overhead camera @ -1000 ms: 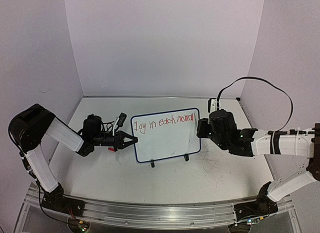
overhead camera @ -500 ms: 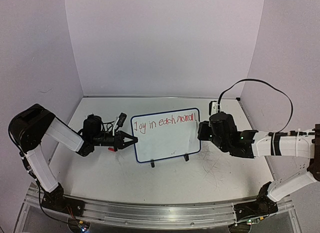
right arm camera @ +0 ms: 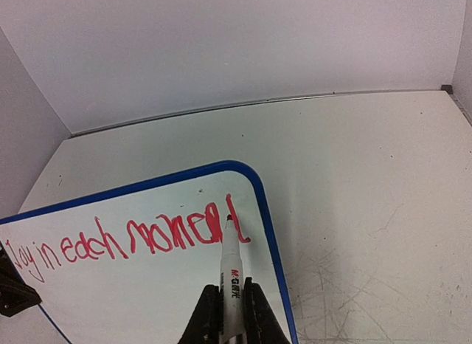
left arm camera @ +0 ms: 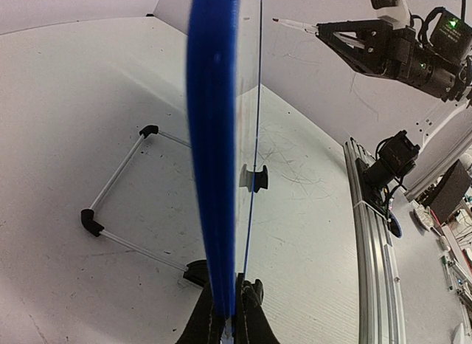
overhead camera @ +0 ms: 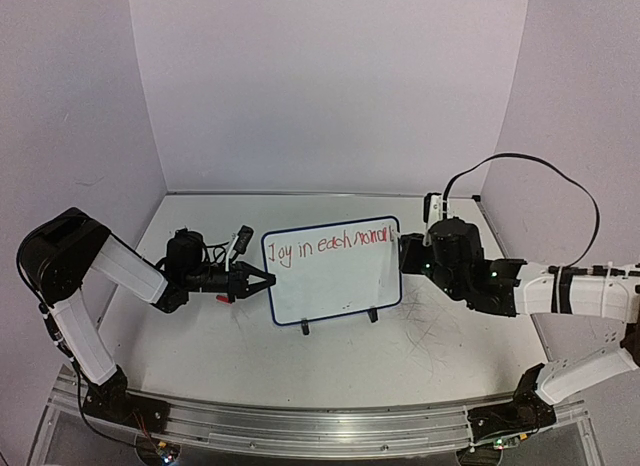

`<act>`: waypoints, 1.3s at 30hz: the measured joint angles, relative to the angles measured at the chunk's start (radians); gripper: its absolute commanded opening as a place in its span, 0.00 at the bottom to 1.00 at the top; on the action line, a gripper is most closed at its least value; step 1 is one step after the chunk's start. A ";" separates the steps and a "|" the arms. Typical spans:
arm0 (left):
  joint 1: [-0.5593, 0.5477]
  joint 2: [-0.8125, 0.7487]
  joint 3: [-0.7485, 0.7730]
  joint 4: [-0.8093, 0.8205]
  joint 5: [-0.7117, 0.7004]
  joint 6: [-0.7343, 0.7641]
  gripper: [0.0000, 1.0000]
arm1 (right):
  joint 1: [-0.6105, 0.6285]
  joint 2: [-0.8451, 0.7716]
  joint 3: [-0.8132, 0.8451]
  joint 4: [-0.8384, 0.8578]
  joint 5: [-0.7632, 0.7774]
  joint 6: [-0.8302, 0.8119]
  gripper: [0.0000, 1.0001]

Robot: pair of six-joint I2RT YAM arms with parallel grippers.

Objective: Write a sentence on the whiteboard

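The whiteboard (overhead camera: 335,276) stands tilted on two black feet mid-table, with a dark blue rim. The red sentence (overhead camera: 335,242) runs along its top; in the right wrist view (right arm camera: 125,241) it reads "Joy in each moment", the last letter near the right rim. My left gripper (overhead camera: 262,281) is shut on the board's left edge; the left wrist view shows the blue rim (left arm camera: 214,159) pinched between its jaws (left arm camera: 234,325). My right gripper (right arm camera: 230,314) is shut on a white marker (right arm camera: 231,274). The marker's tip is at the last red stroke near the board's right rim.
The scuffed white tabletop (overhead camera: 420,336) has grey scratch marks right of the board. A wire stand (left arm camera: 118,204) with black end caps props the board from behind. White walls enclose the back and sides. An aluminium rail (overhead camera: 300,426) runs along the near edge.
My right gripper has shifted slightly right and up along the board's top right corner with the marker. The left gripper and the board have not moved.
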 measured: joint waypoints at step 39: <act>0.000 0.000 0.000 0.000 -0.002 0.000 0.00 | 0.000 0.083 0.042 0.002 0.083 -0.013 0.00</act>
